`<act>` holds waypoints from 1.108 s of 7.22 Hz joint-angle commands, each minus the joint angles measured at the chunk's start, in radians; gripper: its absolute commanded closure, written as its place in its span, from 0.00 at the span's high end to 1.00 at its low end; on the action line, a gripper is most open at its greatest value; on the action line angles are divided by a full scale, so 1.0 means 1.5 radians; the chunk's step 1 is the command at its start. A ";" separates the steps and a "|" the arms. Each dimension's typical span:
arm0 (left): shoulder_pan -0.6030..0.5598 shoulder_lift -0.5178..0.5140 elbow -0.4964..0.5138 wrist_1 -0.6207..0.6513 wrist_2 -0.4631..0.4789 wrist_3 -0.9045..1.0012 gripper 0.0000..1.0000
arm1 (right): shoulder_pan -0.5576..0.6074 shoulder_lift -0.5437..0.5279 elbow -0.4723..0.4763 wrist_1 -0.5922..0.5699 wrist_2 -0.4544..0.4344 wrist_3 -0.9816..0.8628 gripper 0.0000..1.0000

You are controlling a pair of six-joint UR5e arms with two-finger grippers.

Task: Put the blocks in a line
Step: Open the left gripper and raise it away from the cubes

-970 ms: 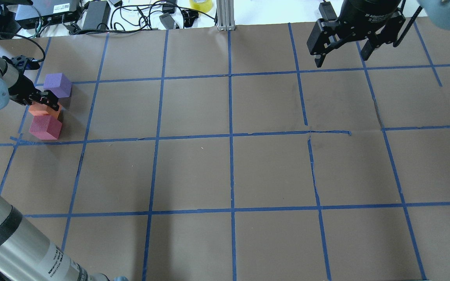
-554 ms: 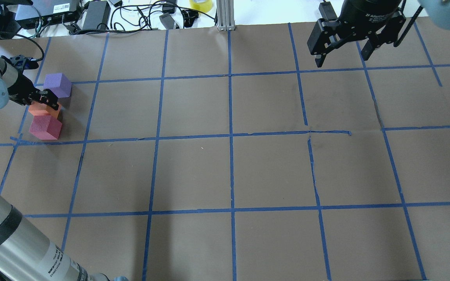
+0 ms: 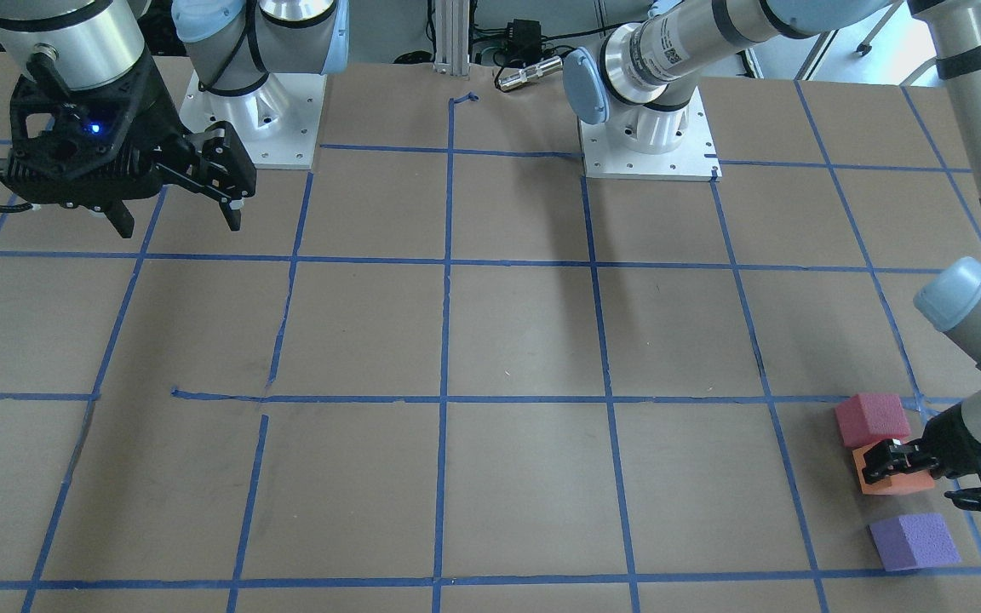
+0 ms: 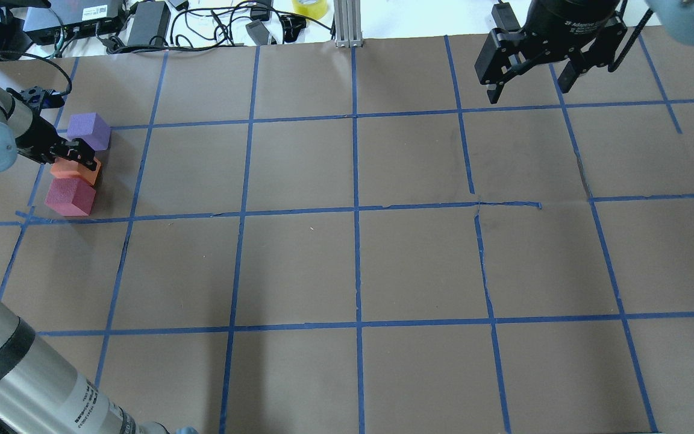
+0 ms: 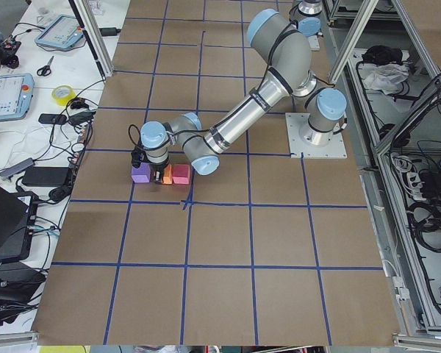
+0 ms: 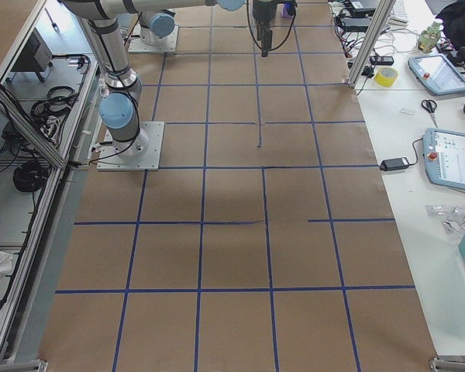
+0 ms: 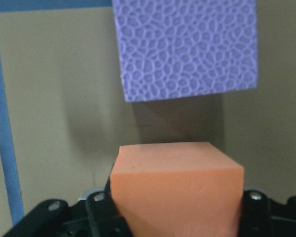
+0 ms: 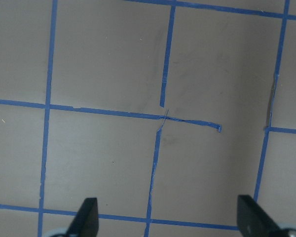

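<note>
Orange block (image 4: 80,175) shifted in left claw (image 4: 73,158), right claw (image 4: 528,90) reads "2F Adaptive"

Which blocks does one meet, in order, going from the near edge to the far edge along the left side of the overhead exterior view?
pinkish-red block -> orange block, gripped by the left gripper -> purple block
</note>
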 commanded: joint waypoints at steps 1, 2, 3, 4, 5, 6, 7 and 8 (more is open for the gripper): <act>0.000 0.000 -0.001 0.000 0.001 -0.001 0.30 | 0.001 0.001 0.000 -0.002 -0.034 0.002 1.00; 0.000 0.000 -0.004 0.000 0.000 -0.005 0.50 | 0.001 0.000 0.000 -0.002 -0.034 0.002 1.00; 0.000 0.000 -0.003 0.000 -0.002 -0.005 0.78 | 0.001 0.000 0.000 -0.002 -0.035 0.002 1.00; 0.000 0.005 -0.005 -0.001 -0.005 -0.006 0.79 | 0.001 0.000 0.000 -0.009 -0.034 0.003 1.00; -0.002 0.020 -0.015 -0.002 -0.004 -0.006 0.80 | 0.000 -0.001 0.000 -0.010 -0.035 0.003 1.00; -0.015 0.039 -0.016 -0.006 -0.002 -0.011 0.80 | 0.000 -0.005 0.000 -0.010 -0.036 0.003 1.00; -0.038 0.074 -0.014 -0.029 0.001 -0.015 0.80 | 0.000 -0.004 0.000 -0.011 -0.036 0.003 1.00; -0.057 0.131 -0.013 -0.106 0.002 -0.021 0.80 | 0.000 -0.004 0.000 -0.009 -0.036 0.003 1.00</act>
